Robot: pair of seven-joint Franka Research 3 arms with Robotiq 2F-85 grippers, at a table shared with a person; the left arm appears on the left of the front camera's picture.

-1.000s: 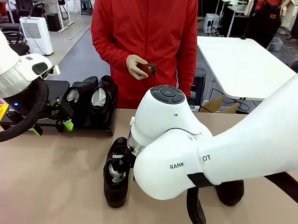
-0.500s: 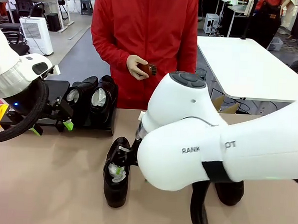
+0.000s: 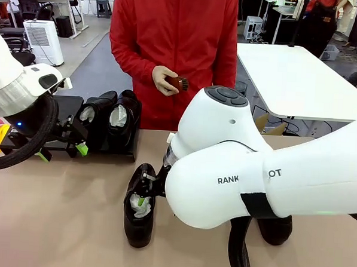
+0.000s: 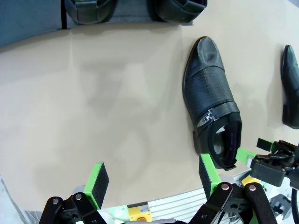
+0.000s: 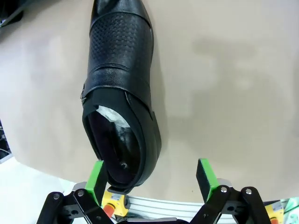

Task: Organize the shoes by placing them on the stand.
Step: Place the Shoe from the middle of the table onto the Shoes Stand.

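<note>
Two glossy black shoes [image 3: 110,119] with white paper inside stand side by side on the low black stand [image 3: 68,104] at the far left. A third shoe [image 3: 139,208] [image 5: 121,79] [image 4: 210,102] lies on the table, toe pointing away from me. My right gripper [image 3: 142,194] [image 5: 150,179] hangs open over its heel opening, the heel sitting by the left pad. A fourth shoe [image 3: 275,228] [image 4: 292,88] lies partly hidden under my right arm. My left gripper [image 3: 62,152] [image 4: 153,179] is open and holds nothing, just in front of the stand.
A person in a red top stands at the far side holding a small brown brush [image 3: 177,82]. My bulky right arm [image 3: 254,179] covers the table's right half. Tan tabletop [image 3: 54,217] lies bare at the front left.
My right arm's wrist swung up and to the right, and its gripper settled lower at the heel of the shoe on the table. The left arm and the shoes stayed put.
</note>
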